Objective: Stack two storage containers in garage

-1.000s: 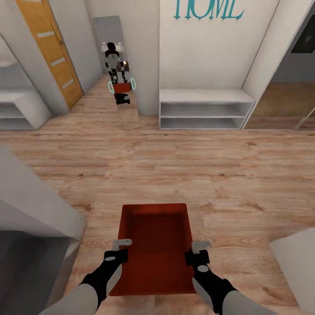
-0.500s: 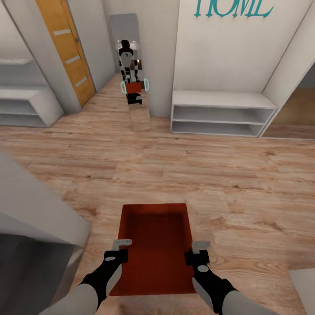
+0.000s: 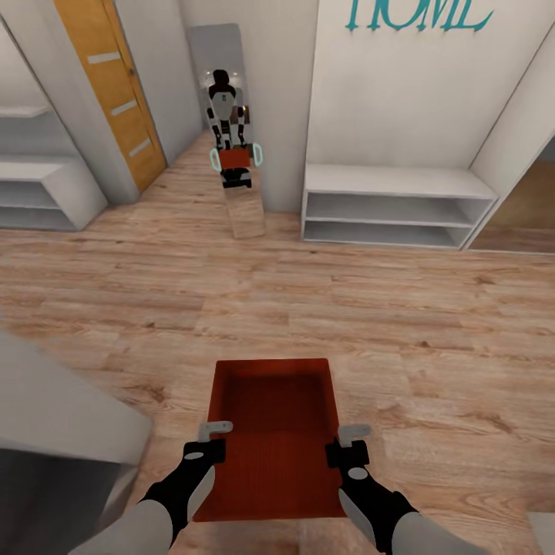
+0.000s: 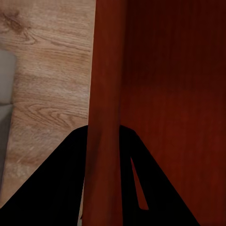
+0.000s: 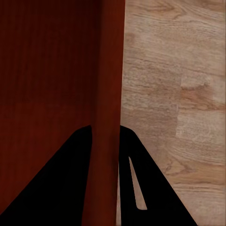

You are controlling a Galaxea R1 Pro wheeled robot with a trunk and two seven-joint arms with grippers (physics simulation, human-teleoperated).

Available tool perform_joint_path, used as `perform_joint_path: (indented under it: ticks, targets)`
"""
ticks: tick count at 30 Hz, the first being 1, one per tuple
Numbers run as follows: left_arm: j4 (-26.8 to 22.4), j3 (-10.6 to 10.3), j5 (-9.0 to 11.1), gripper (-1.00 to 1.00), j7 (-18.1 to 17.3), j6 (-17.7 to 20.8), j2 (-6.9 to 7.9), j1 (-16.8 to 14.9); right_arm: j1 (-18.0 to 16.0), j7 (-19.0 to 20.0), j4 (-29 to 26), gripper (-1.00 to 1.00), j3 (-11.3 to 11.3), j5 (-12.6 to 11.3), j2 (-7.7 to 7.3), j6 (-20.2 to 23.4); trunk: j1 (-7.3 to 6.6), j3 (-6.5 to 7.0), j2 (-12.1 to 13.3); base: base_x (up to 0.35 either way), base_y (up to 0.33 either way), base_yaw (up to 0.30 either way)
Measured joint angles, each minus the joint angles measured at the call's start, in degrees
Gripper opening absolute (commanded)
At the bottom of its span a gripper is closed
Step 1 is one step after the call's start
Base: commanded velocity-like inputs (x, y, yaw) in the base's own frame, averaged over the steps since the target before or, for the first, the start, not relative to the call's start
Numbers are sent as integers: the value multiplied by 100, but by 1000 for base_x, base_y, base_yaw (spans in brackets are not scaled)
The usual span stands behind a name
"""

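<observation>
one red-orange storage container [image 3: 271, 432] hangs in front of the robot in the head view, carried above the light wood-plank floor [image 3: 401, 324] with its open side up. the left gripper [image 3: 208, 439] is clamped on the container's left wall and the right gripper [image 3: 348, 445] is clamped on its right wall, each with one finger inside and one outside. ahead, a tall mirror [image 3: 223, 123] leans against the white wall and reflects the robot with the bin in its arms. an orange-brown wooden door [image 3: 112, 92] stands to the mirror's left, and a low white shelf unit [image 3: 393, 204] sits to its right under teal letters [image 3: 420, 14] on the wall. another white shelf [image 3: 38, 185] shows at the far left, and a grey-white wall edge [image 3: 62, 408] runs along the near left. in the left wrist view, the dark jaws straddle the container's upright wall [image 4: 106, 108], with the red interior on one side and wood planks [image 4: 47, 84] on the other. in the right wrist view, the jaws likewise grip the opposite wall [image 5: 108, 108], the plank floor [image 5: 174, 103] lying beyond it.
</observation>
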Motion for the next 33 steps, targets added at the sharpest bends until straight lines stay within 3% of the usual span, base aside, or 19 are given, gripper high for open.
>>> perform_joint_path:
  ticks: [18,33]
  targets:
    - [1,-3,3,-100,-1,0,2,0,1,-1,1,-100,0,-1,1,0,0,0,0,326,0,6]
    - [-1,0,-5,-100,0,9,0,1,3,7,3,-100,-4,-6,1,-1,0,-24,0,326,0,208]
